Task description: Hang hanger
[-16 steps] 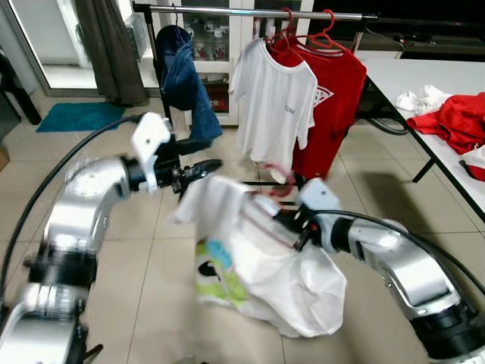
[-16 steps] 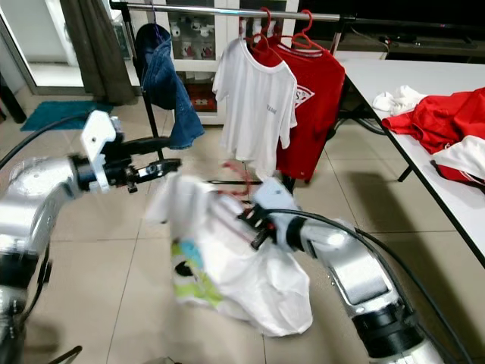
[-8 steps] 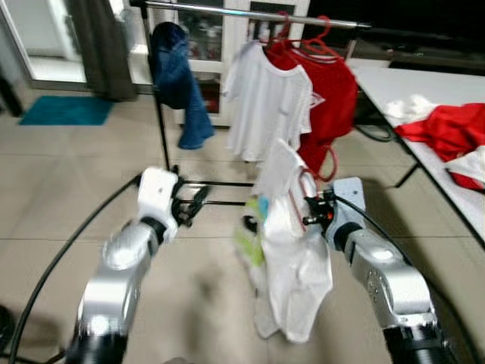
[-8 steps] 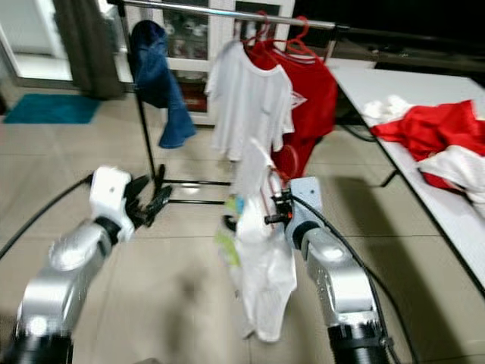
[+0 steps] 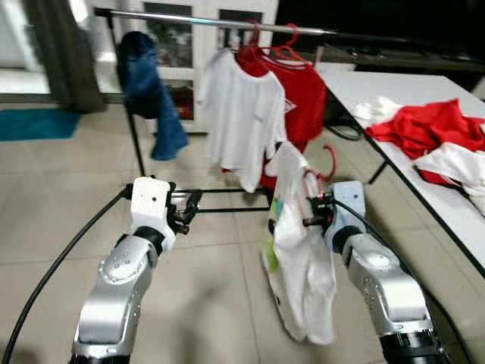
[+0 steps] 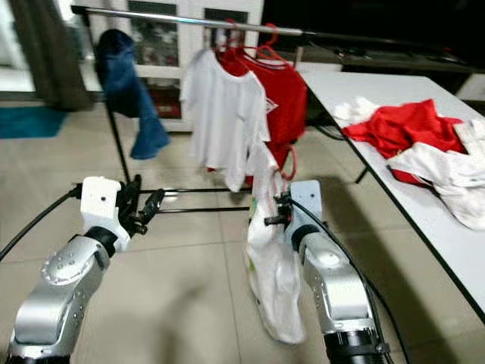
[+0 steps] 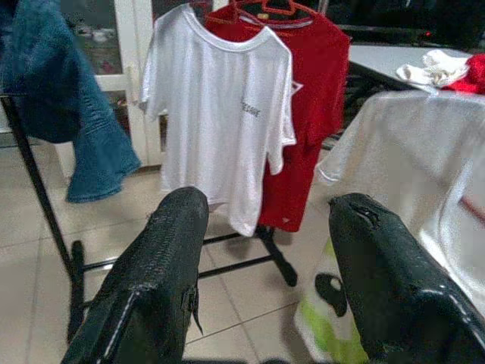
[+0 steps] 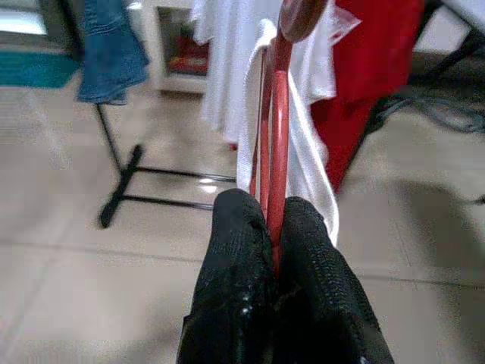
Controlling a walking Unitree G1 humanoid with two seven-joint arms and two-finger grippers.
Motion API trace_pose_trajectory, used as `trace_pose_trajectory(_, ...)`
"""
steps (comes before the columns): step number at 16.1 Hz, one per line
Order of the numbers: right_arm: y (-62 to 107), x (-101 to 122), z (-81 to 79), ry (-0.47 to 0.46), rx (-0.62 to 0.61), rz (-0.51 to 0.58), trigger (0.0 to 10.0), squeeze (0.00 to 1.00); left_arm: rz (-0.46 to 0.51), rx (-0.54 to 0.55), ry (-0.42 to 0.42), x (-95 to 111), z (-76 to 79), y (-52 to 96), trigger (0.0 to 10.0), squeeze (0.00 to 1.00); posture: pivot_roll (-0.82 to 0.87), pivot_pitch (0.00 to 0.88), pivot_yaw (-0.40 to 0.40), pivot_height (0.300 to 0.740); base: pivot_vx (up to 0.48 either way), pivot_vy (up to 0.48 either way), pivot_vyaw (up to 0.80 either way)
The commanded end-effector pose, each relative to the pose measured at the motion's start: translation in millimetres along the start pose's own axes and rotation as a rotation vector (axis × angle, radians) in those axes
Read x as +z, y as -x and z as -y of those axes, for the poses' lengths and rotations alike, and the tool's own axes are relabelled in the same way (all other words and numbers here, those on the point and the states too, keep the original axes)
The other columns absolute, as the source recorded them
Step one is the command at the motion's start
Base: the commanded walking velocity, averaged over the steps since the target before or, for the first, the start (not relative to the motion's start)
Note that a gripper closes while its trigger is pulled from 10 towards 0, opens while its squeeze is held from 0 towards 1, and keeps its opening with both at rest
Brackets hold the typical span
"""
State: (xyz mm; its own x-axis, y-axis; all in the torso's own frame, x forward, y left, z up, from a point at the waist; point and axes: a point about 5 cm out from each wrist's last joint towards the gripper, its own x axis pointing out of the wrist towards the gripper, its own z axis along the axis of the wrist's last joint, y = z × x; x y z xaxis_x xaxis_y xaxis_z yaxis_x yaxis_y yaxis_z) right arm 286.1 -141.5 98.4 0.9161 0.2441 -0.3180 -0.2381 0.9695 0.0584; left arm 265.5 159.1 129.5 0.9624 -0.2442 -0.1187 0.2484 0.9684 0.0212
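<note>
Left eye view runs, from the left of the garment rail (image 5: 220, 20): the left gripper (image 5: 184, 214) held out low before the rail's foot, its fingers (image 7: 163, 265) apart and carrying nothing; then the red hanger (image 5: 307, 189), draped with a white T-shirt (image 5: 303, 258), below and short of the rail; then the right gripper (image 5: 312, 212) with its fingers (image 8: 235, 273) pressed together on the hanger's red wire.

Handling, as I judge it: the hanger is light and stiff, but the T-shirt on it is soft and loose, so the load will sway and could slide off a tilted shoulder. The best hold is where the right gripper has it, on the thin rod near the neck, leaving the hook (image 5: 329, 161) free to go over the rail. The smooth wire may twist in a narrow pinch.

The hanger is thin red wire with a curved hook rising above the shirt. The T-shirt hangs long and limp with a green and yellow print at its left edge. On the rail hang blue jeans (image 5: 148, 91), another white T-shirt (image 5: 239, 114) and a red T-shirt (image 5: 299, 95); right of it, clothes lie on the table (image 5: 379, 83).
</note>
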Motion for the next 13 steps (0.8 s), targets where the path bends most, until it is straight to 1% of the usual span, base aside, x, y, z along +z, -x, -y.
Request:
trace_pose_trajectory(1,0.3,11,-3.2,-0.001,0.021,0.047,10.0,0.0,-0.005,0.009,0.0,-1,0.3,2.2,10.0,0.0,-0.02,0.0,-0.115,0.74,0.379,0.0,0.0)
trace_pose_trajectory(2,-2.5,11,-3.2,0.01,-0.003,0.058,10.0,0.0,-0.015,0.018,-0.005,-3,-1.2,2.7,10.0,0.0,-0.01,0.0,-0.12,0.74,0.379,0.0,0.0)
trace_pose_trajectory(3,-6.8,12,-6.4,-0.018,0.005,0.061,10.0,0.0,-0.021,0.009,-0.025,-1,-0.5,4.0,10.0,0.0,0.0,0.0,-0.122,0.74,0.379,0.0,0.0)
trace_pose_trajectory(5,-10.8,13,-9.0,-0.028,0.015,0.062,10.0,0.0,-0.026,0.017,-0.029,-2,-1.7,5.7,10.0,0.0,0.0,0.0,-0.118,0.74,0.382,0.0,0.0)
trace_pose_trajectory(7,-11.5,14,-9.6,-0.042,0.027,0.074,10.0,0.0,-0.029,0.021,-0.029,-3,-1.3,6.4,10.0,0.0,0.0,0.0,-0.118,0.74,0.379,0.0,0.0)
trace_pose_trajectory(8,-12.3,13,-9.5,-0.045,0.01,0.075,10.0,0.0,-0.028,0.023,-0.012,-4,-0.3,5.9,10.0,0.0,-0.01,0.0,-0.116,0.74,0.379,0.0,0.0)
trace_pose_trajectory(9,-13.6,13,-10.1,-0.022,-0.009,0.084,10.0,0.0,-0.035,0.024,-0.014,-5,0.9,4.6,10.0,0.0,-0.01,0.0,-0.111,0.74,0.379,0.0,0.0)
trace_pose_trajectory(10,-13.6,15,-10.8,-0.022,-0.003,0.092,10.0,0.0,-0.032,0.022,-0.013,-5,1.4,4.1,10.0,0.0,-0.01,0.0,-0.111,0.74,0.382,0.0,0.0)
trace_pose_trajectory(12,-12.9,15,-13.0,-0.044,0.014,0.101,10.0,0.0,-0.027,0.021,-0.014,-4,1.1,4.7,10.0,0.0,-0.01,0.0,-0.108,0.74,0.375,0.0,0.0)
trace_pose_trajectory(13,-11.6,15,-14.0,-0.079,0.037,0.103,10.0,0.0,-0.026,0.017,-0.016,-3,2.0,4.9,10.0,0.0,-0.01,0.0,-0.107,0.74,0.375,0.0,0.0)
